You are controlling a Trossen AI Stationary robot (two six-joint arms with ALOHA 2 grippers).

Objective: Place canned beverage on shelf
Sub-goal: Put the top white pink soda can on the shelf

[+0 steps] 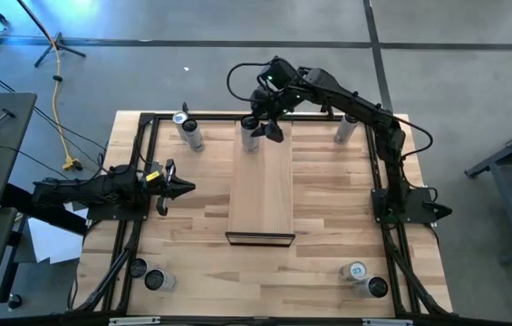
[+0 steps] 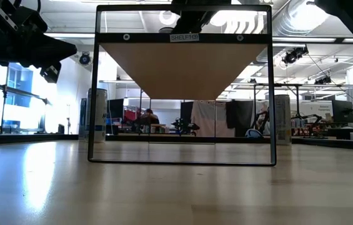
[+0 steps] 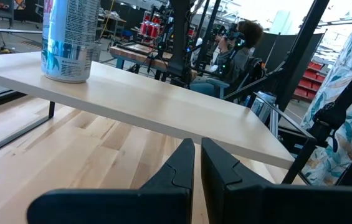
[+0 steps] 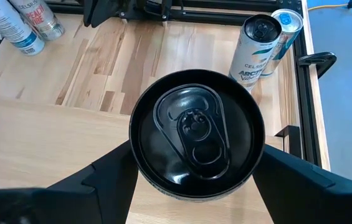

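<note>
The shelf (image 1: 261, 186) is a long pale board raised over the middle of the table; it also shows in the left wrist view (image 3: 138, 93). A silver and blue can (image 3: 70, 37) with a black top (image 4: 197, 134) stands upright on the shelf's far end. My right gripper (image 1: 266, 127) reaches over that end from the far right and is shut on the can. My left gripper (image 1: 181, 188) is shut and empty, raised over the table to the left of the shelf, pointing at it (image 3: 197, 165). My right gripper pinches the can between its two fingers, one (image 4: 110, 174) on each side of the can's wall just below the black rim (image 4: 135, 155). The fingers come from above, pointing down. The can is upright, its bottom on the shelf's far end (image 3: 66, 78).
Other cans stand or lie on the table: two at the far left (image 1: 188, 131), one at the far right (image 1: 344, 129), some at the near left (image 1: 151, 276) and near right (image 1: 364, 279). A black frame (image 1: 147, 122) runs round the table's edge. A person (image 3: 238, 43) sits beyond the table.
</note>
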